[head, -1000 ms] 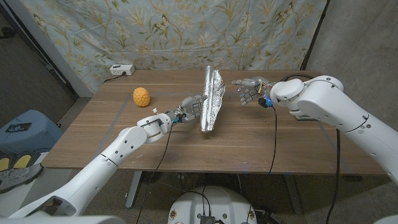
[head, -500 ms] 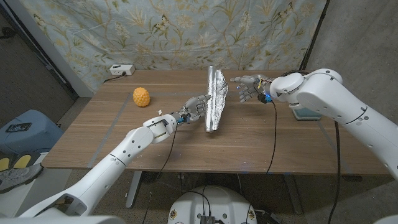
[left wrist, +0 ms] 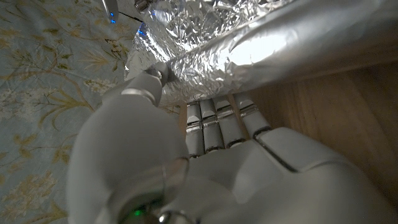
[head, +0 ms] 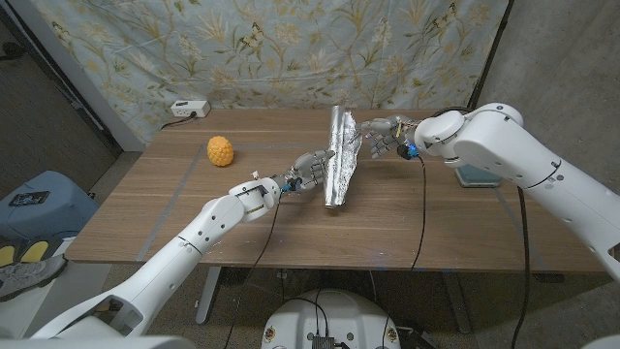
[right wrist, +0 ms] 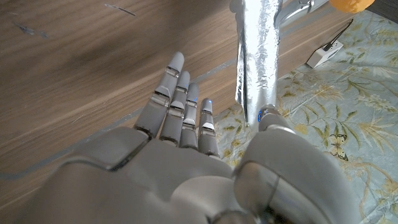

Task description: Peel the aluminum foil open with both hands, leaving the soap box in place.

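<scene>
Head view: left hand and right hand, fingers spread, flanking unlabelled foil bundle.

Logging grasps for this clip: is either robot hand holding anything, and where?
Left robot hand presses the aluminum foil along its long lower side; a closed grip cannot be told. Right robot hand is open beside it.

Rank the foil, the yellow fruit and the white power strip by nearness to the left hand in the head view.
From the left hand:
1. Foil, right beside its fingers at the table's middle.
2. Yellow fruit, to the hand's left on the table.
3. White power strip, at the far left edge by the curtain.
</scene>
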Tool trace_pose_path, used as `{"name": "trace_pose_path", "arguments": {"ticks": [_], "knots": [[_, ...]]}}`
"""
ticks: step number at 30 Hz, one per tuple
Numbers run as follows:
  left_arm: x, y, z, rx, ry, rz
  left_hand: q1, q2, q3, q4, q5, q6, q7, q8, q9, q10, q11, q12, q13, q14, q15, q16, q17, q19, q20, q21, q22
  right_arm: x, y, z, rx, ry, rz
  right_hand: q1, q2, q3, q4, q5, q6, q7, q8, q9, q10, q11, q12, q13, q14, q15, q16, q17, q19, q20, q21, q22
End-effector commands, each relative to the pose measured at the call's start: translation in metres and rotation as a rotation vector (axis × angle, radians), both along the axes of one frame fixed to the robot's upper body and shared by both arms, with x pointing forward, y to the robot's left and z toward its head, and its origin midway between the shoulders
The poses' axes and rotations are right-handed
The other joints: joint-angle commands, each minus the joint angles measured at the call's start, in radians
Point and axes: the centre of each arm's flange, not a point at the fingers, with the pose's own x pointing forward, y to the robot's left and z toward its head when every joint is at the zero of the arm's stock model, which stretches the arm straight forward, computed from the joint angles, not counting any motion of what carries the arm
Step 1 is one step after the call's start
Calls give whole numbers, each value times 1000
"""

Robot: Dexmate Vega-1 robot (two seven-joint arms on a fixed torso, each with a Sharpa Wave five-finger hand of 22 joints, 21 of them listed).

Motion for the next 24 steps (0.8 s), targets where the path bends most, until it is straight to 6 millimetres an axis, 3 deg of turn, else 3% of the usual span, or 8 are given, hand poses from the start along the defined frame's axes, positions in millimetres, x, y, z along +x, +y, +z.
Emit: {"name": "trace_pose_path", "arguments": {"ticks": [1,17,24], "knots": [[2,-7,-2,25,7,-12,32,38,15,6,8,97,-59,17,33,132,-126,4,6,65,-68,-2,6,-5,-3,4,3,2,10,2,-41,-1,-11,12,1,0,-10,-2,-5,62,5,0,-11,0,-6,0,-9,2,4,2,-10,6,-11,2],[3,-18,2,19,-9,-52,41,33,18,4,8,94,-75,15,44,122,-137,3,14,63,-69,-4,7,-11,-1,7,3,4,24,3,-76,-8,-14,69,13,9,-57,-11,11,61,15,-6,18,0,-10,-3,-5,-5,23,1,-14,14,-24,3],[4,-25,5,6,-21,-73,49,34,18,1,8,93,-69,14,48,121,-136,4,17,61,-67,-2,10,-14,-1,8,3,5,28,5,-98,-13,-29,105,25,18,-82,-18,19,61,18,-9,46,-1,-5,-5,4,-8,31,0,-16,20,-30,4]]}}
